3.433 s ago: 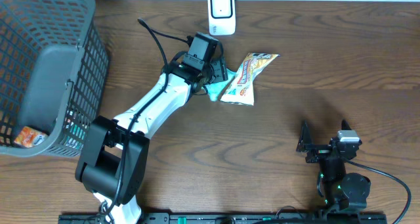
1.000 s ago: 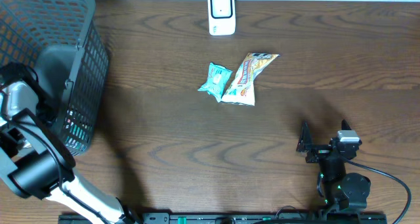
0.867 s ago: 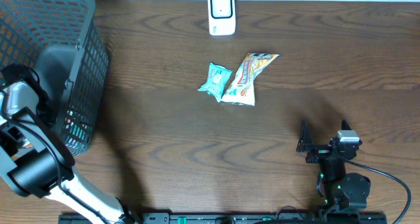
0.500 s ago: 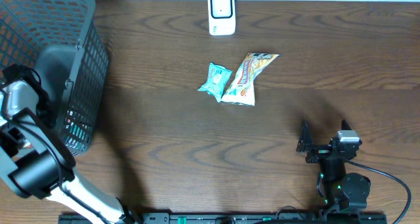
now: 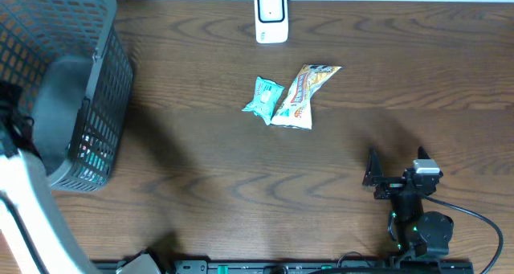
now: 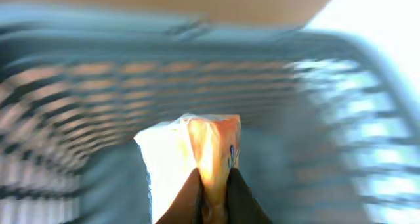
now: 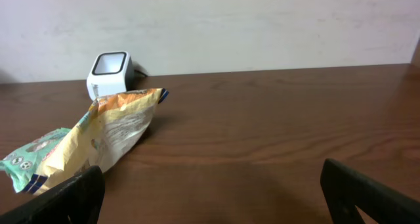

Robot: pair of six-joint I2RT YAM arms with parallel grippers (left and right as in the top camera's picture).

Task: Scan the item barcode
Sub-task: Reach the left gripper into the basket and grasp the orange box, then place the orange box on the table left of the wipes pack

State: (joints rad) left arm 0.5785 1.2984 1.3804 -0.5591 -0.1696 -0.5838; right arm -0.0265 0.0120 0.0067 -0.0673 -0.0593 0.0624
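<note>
Dark-wood table (image 5: 209,186) from overhead: reaching the left arm (image 5: 20,202) over the basket (image 5: 104,81); resting the right gripper (image 5: 373,171) well apart from the teal packet (image 5: 262,100) and yellow packet (image 5: 301,93), scanner (image 5: 271,15) beyond them. Left wrist: pinching an orange packet (image 6: 197,145) by its seam in the left gripper (image 6: 213,184), fingers (image 6: 188,201) pressed together, basket mesh all round. Probably lifting it out; next, carrying it to the table beside the teal packet. Right wrist: idling, jaws spread wide, both packets ahead-left.

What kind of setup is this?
Probably a mock shop checkout on a lab bench: a white barcode scanner at the wooden table's far edge, a grey mesh shopping basket on the left, a yellow snack packet and a teal packet mid-table.
</note>
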